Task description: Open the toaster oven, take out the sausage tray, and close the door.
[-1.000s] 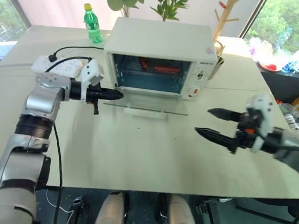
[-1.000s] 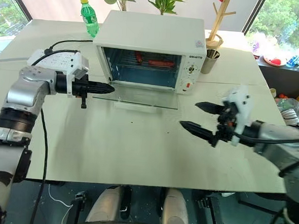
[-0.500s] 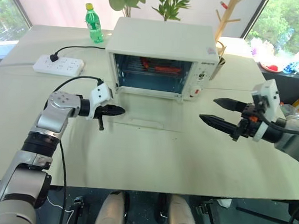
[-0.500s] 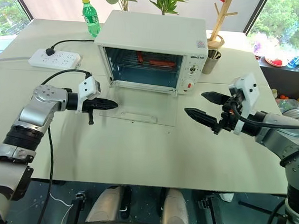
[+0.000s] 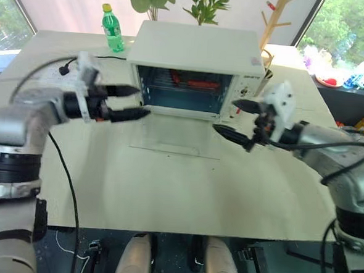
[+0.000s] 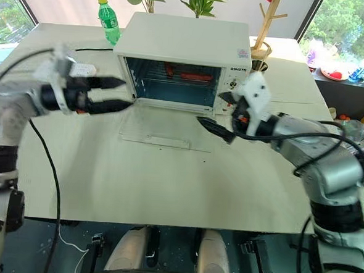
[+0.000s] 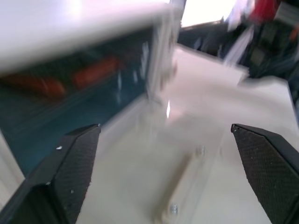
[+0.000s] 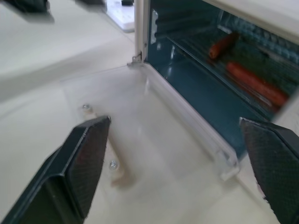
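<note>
Both my grippers, left (image 5: 123,102) and right (image 5: 235,119), moved, jaws wide, empty; at 12 o'clock, the door (image 5: 177,136) lies flat, easily struck reaching the sausage tray (image 5: 194,84).

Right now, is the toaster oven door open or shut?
Open. The door lies flat on the table in front of the toaster oven, leaving the sausage tray inside exposed.

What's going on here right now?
The oven door lies flat open on the table. The sausage tray sits inside, not yet taken out. Both grippers are open and empty: the left gripper is by the opening's left edge, the right gripper in front of the knob panel, above the door's right end. Neither touches the tray.
</note>
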